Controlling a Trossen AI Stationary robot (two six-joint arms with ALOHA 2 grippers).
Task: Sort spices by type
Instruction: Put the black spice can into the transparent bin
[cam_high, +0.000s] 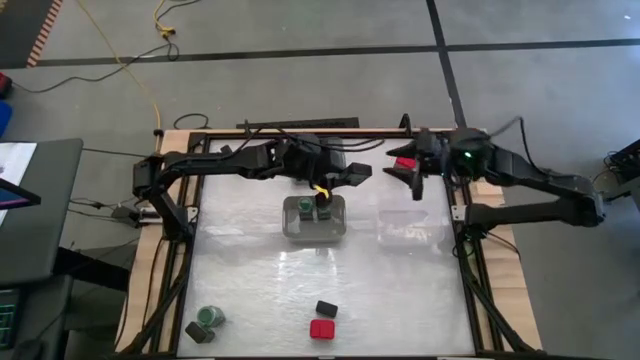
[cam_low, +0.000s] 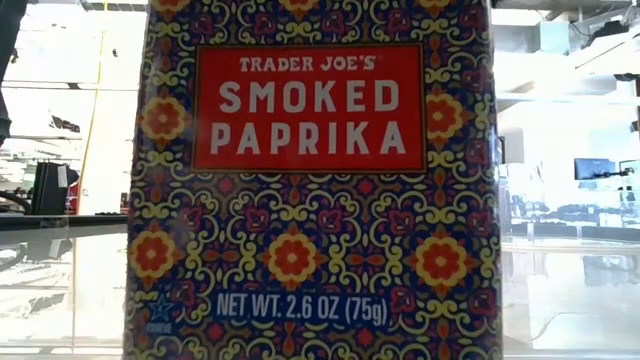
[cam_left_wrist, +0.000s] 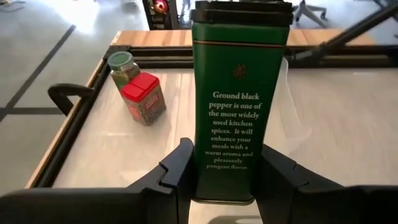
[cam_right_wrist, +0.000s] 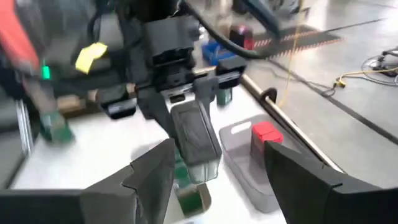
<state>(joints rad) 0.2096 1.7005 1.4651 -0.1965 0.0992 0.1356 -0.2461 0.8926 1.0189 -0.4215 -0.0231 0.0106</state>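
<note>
- A patterned spice tin (cam_low: 310, 180) fills the low view. Its red panel reads "TRADER JOE'S" in small white capitals, with "SMOKED PAPRIKA" in large white capitals on two lines below.
- Near the foot of the same tin, white print reads "NET WT. 2.6 OZ (75g)".
- In the left wrist view, a dark green tin (cam_left_wrist: 239, 102) carries pale text: "Ground black pepper is one of the most widely used kitchen spices. It will enhance your meals with a warm aroma and pleasantly pungent flavor."
- A small gold emblem sits above that text; too small to read.
- No lettering is legible in the high view or the right wrist view.
</note>
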